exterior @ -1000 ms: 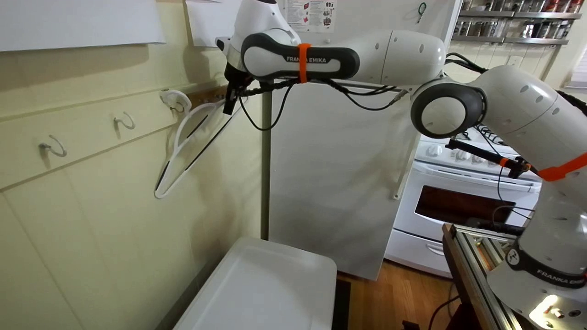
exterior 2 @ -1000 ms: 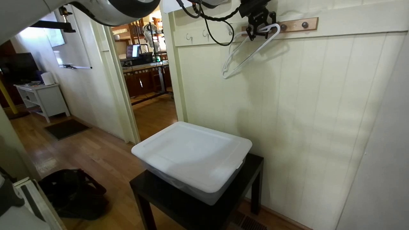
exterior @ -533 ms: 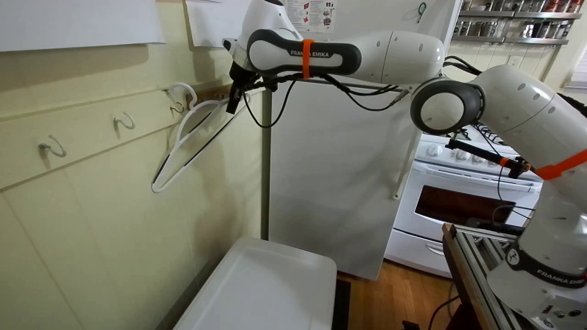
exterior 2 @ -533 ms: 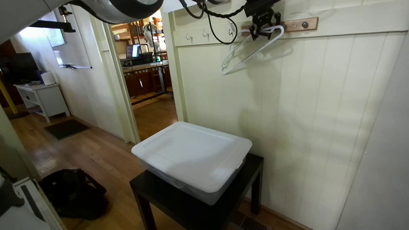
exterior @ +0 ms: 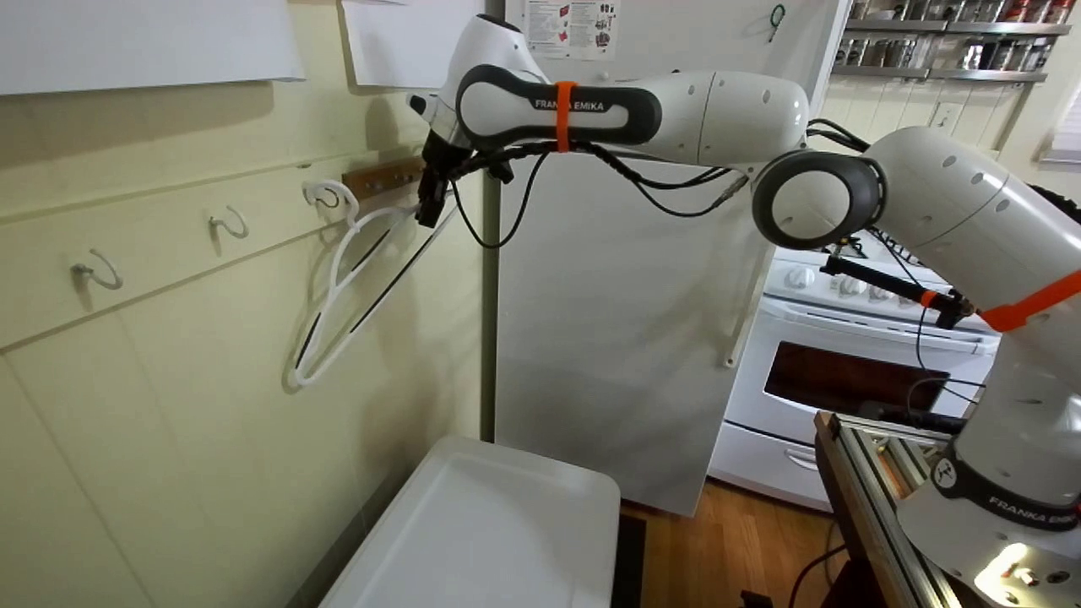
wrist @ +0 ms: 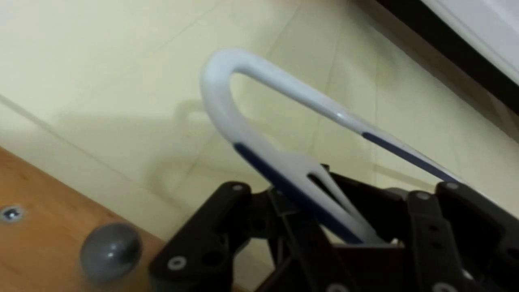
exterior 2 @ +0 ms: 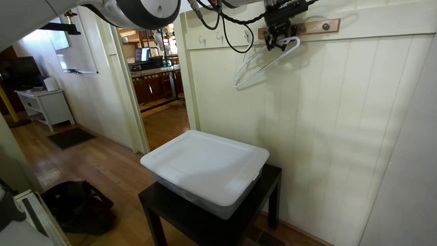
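In an exterior view, the Robotiq gripper (exterior: 429, 213) shows side-on, so one finger largely hides its partner. It meets the far end of a white plastic clothes hanger (exterior: 334, 287), which slants downward along the cream wall (exterior: 169, 422). The hanger's hook overlaps a metal wall hook (exterior: 326, 200) — whether they touch, I cannot tell. The wooden peg rail (exterior: 384, 179) is partly covered behind the gripper, and a white bin lid (exterior: 498, 540) below runs off the bottom edge.

In an exterior view, the frame cuts off much of the arm (exterior 2: 146, 10). A looped black cable (exterior 2: 253, 36) crosses near the hanger's hook, leaving it hard to make out. The lidded storage bin (exterior 2: 205, 206) stands on a black side table (exterior 2: 164, 200); a black bag (exterior 2: 78, 208) is too dark to read in detail.

In the wrist view, the fingers (wrist: 306, 243) are clamped on the hanger, just beside its rounded end — the plastic partly covers the farther finger. Dark blue strips line the hanger. A grey peg knob (wrist: 111, 251) is blurred, and the rail leaves the frame at left.
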`<state>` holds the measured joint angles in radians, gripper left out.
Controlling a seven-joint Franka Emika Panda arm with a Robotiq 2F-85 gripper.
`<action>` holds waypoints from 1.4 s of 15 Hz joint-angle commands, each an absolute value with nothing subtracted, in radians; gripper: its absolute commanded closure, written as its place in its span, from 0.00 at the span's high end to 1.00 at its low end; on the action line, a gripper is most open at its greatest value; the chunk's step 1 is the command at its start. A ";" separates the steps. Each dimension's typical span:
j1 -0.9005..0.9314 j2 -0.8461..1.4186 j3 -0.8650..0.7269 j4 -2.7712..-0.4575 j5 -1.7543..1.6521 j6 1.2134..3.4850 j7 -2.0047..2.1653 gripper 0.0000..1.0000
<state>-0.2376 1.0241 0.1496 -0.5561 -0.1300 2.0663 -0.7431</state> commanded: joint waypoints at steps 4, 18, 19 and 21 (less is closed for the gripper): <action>-0.261 1.050 0.193 -0.532 -0.106 2.030 -0.793 0.00; -0.285 1.064 0.201 -0.502 -0.105 2.086 -0.784 0.00; -0.287 1.065 0.204 -0.499 -0.105 2.091 -0.782 0.00; -0.287 1.065 0.206 -0.494 -0.111 2.104 -0.781 0.00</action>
